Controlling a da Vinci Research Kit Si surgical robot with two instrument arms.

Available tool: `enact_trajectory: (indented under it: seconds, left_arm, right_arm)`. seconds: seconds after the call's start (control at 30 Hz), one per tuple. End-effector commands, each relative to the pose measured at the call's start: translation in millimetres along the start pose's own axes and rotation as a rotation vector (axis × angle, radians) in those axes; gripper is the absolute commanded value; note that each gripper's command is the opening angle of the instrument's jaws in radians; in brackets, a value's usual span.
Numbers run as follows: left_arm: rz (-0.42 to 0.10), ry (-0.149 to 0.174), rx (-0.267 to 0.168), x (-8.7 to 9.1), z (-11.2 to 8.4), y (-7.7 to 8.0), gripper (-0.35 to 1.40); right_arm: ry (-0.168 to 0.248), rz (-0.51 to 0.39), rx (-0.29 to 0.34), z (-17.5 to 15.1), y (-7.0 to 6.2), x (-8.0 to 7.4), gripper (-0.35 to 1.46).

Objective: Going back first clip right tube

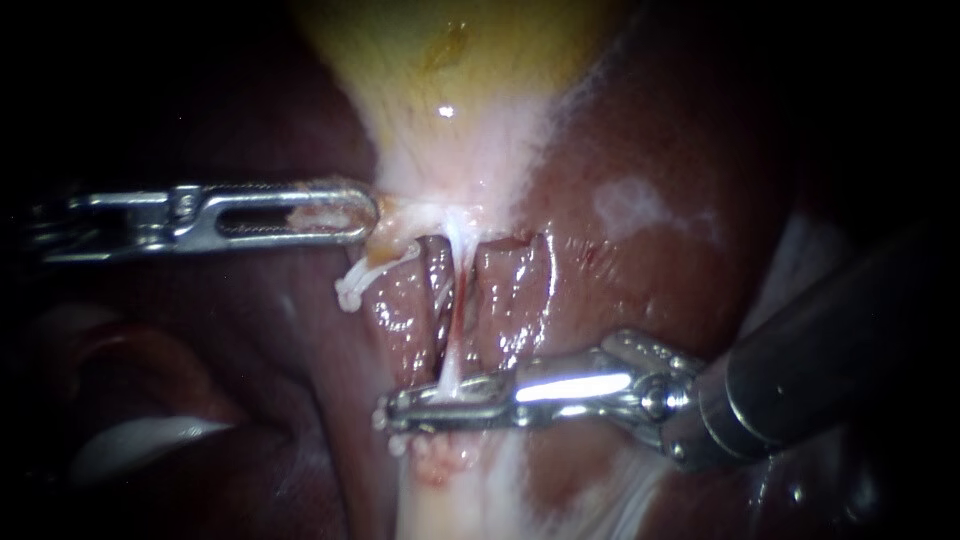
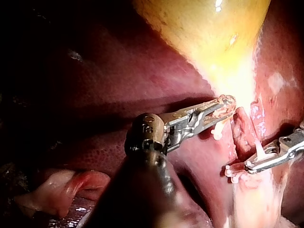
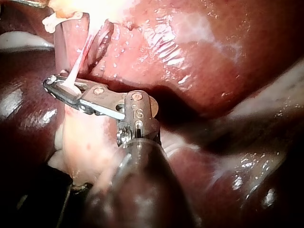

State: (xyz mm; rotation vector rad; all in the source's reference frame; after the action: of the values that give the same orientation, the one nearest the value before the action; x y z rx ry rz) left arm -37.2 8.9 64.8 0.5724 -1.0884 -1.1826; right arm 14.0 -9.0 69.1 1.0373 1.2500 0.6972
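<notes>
Tube (image 1: 452, 310): a thin white strand at the centre of the endoscope view. It runs from the neck of the gallbladder (image 1: 450, 60) at 12 o'clock down toward 6 o'clock, between two glistening red folds of tissue.

From 9 o'clock the left instrument (image 1: 366, 215) enters and lies level. Its hand is narrow, with the slotted jaws closed on pale neck tissue (image 1: 400, 215) just beside the tube's upper end. A white plastic clip sits on that tissue toward 7 o'clock.

The gallbladder is a yellow sac with a wet highlight on its wall, and what it holds cannot be seen. Dark red liver (image 1: 250, 330) surrounds it on both sides, with a whitish patch (image 1: 630, 205) at 2 o'clock.

From 4 o'clock the right instrument (image 1: 386, 412) enters. Its hand lies across the tube's lower end, narrow, with the jaws closed on the tube from above and below. The knobbed ends of white clips sit just under the jaws. A broad pale stalk (image 1: 440, 505) continues to 6 o'clock.
</notes>
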Motion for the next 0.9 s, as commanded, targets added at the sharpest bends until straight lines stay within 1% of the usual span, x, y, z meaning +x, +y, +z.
enact_trajectory:
  seconds: [0.03, 0.13, 0.2, 0.23, 0.27, 0.3, 0.33, 0.37, 0.4, 0.5, 0.57, 0.77, 0.9]
  left_arm:
    - [0.000, -0.001, 0.000, 0.0, 0.0, 0.0, -0.35]
    - [0.000, -0.001, 0.000, 0.0, 0.0, 0.0, -0.35]
    - [0.000, -0.001, 0.000, 0.1, 0.0, 0.0, -0.35]
    - [0.000, -0.001, 0.000, 0.1, 0.1, 0.0, -0.35]
    - [0.000, -0.001, 0.000, 0.1, 0.1, 0.0, -0.35]
    - [0.000, -0.001, 0.000, 0.1, 0.1, -0.1, -0.35]
    - [0.000, -0.001, 0.000, 0.2, 0.0, -0.1, -0.35]
    - [0.000, -0.001, 0.000, 0.2, 0.0, -0.1, -0.35]
    - [0.000, -0.001, 0.000, 0.2, 0.0, -0.1, -0.35]
    - [0.000, -0.001, -0.001, 0.2, 0.0, -0.2, -0.35]
    - [0.000, -0.001, -0.001, 0.2, 0.0, -0.2, -0.35]
    - [0.000, -0.002, -0.001, 0.2, 0.0, -0.3, -0.35]
    - [0.000, -0.002, -0.001, 0.2, 0.0, -0.3, -0.35]
  right_arm:
    - [0.000, 0.000, 0.000, -0.1, 0.0, 0.0, -0.35]
    - [0.000, 0.000, 0.000, -0.1, 0.0, 0.0, -0.35]
    - [-0.001, -0.029, 0.000, -0.1, 0.0, 0.1, -0.35]
    - [-0.003, -0.064, 0.000, -0.2, 0.0, 0.1, -0.35]
    - [-0.005, -0.123, 0.001, -0.2, -0.1, 0.1, -0.16]
    - [-0.009, -0.218, 0.001, -0.2, -0.1, 0.1, 0.02]
    - [-0.010, -0.253, 0.001, -0.2, 0.0, 0.2, 0.14]
    - [-0.010, -0.265, -0.002, -0.2, -0.1, 0.2, 0.28]
    - [-0.005, -0.265, -0.013, -0.1, 0.0, 0.2, 0.35]
    - [0.021, -0.265, -0.084, 0.0, 0.1, 0.3, 0.48]
    - [0.031, -0.263, -0.112, 0.1, 0.3, 0.4, 0.50]
    - [0.031, -0.286, -0.119, -0.4, 0.7, 0.4, 0.50]
    - [0.030, -0.325, -0.131, -0.9, 1.1, 0.4, 0.50]
